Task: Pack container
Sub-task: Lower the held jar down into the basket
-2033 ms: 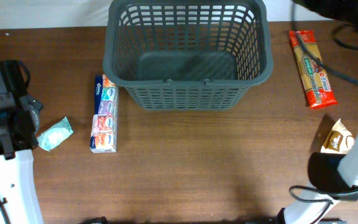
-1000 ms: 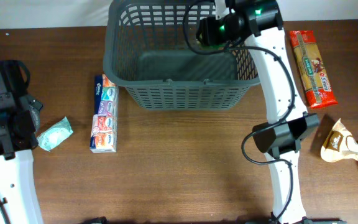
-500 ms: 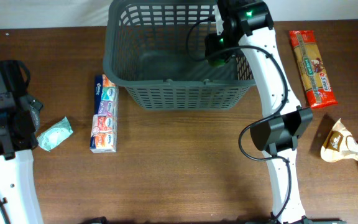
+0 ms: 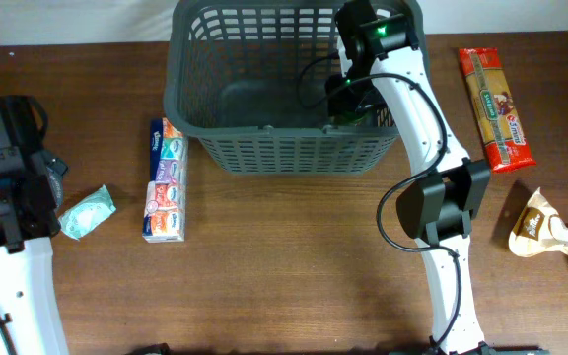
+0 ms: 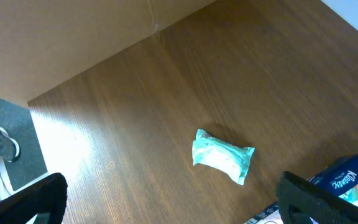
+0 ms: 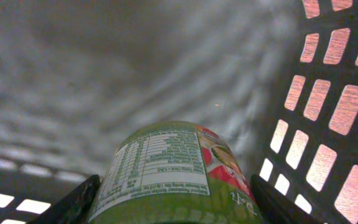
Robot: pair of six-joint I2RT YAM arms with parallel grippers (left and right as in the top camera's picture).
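Observation:
The container (image 4: 284, 153), a big dark grey basket with slotted sides, stands at the back middle of the table. My right gripper (image 4: 349, 99) reaches down inside it near its right front corner. In the right wrist view that gripper (image 6: 179, 205) is shut on a green tube can (image 6: 173, 174) with a nutrition label. The can hangs just above the basket's solid bottom, with the lattice wall (image 6: 328, 124) close on the right. At the far left my left gripper (image 5: 173, 202) hangs open over bare table, with a teal packet (image 5: 222, 155) lying ahead of its fingers.
A long pack of tissue packets (image 4: 165, 179) lies left of the basket, and the teal packet (image 4: 89, 212) lies further left. A red pasta pack (image 4: 498, 97) and a crumpled brown bag (image 4: 540, 225) lie on the right side of the table.
My right arm has carried the green can from high above, right of the basket, down into its front right corner. The left arm has not moved.

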